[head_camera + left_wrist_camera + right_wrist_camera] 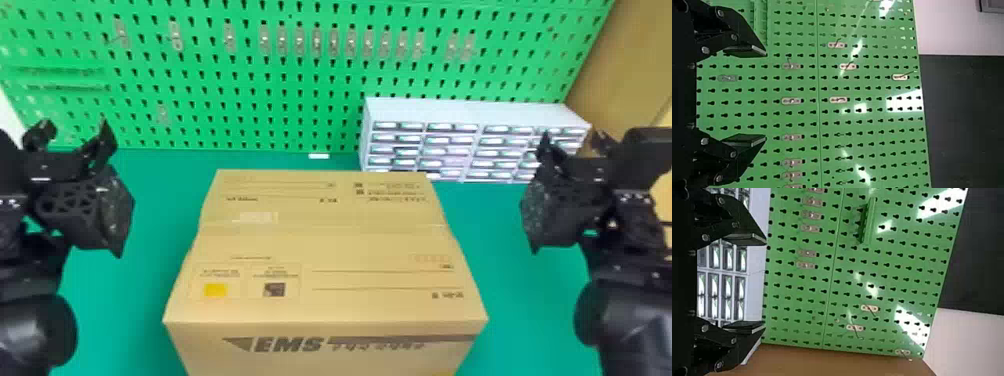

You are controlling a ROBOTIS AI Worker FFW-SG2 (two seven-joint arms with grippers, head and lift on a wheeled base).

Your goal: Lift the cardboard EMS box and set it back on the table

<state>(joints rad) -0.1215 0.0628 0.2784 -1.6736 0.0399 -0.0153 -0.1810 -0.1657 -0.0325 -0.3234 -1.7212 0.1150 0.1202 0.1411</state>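
The EMS box (330, 242) sits on the bench (520, 305) between left gripper (766, 95) and right gripper (766, 284), both spread wide; its cardboard, probably light but dentable, wants even pressure from both sides.

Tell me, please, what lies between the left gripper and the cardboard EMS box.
The stretch between the left gripper and the cardboard EMS box is bare green tabletop, as the head view shows.
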